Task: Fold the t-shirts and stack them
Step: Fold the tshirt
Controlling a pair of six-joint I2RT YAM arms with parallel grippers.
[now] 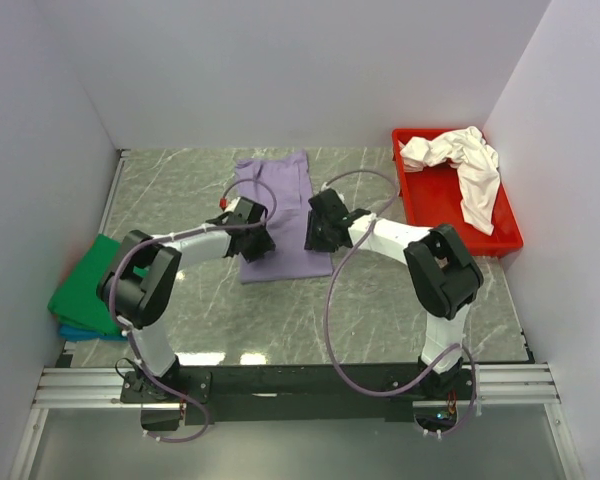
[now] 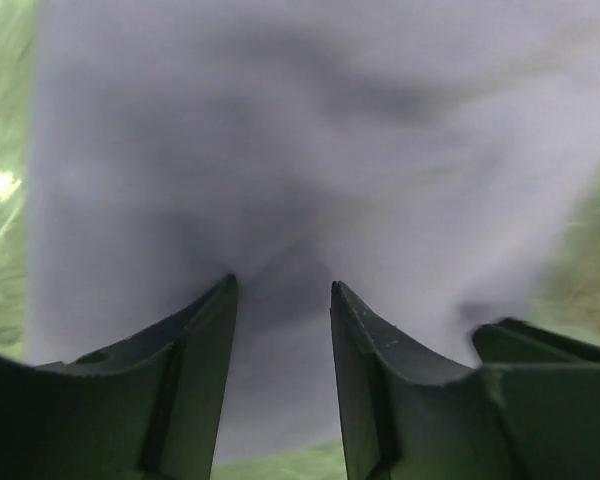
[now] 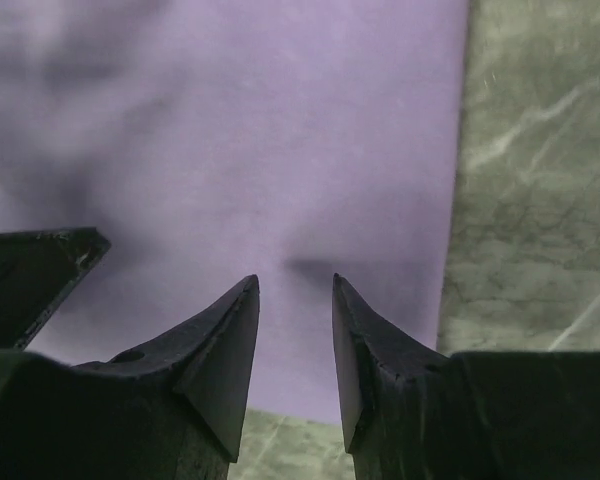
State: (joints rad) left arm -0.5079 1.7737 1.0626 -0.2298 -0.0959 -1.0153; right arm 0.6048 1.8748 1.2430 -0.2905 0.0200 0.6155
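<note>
Left gripper (image 2: 280,290) and right gripper (image 3: 295,285) on purple shirt (image 1: 280,190), mid desk (image 1: 380,300); all jaws slightly apart.

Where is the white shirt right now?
In the top view, the white shirt lies crumpled in the red tray at the table's far right, to the right of the purple shirt.

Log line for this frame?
lavender shirt flat | left gripper open over it | right gripper open at its edge | green shirt folded, left | white shirt in tray
</note>
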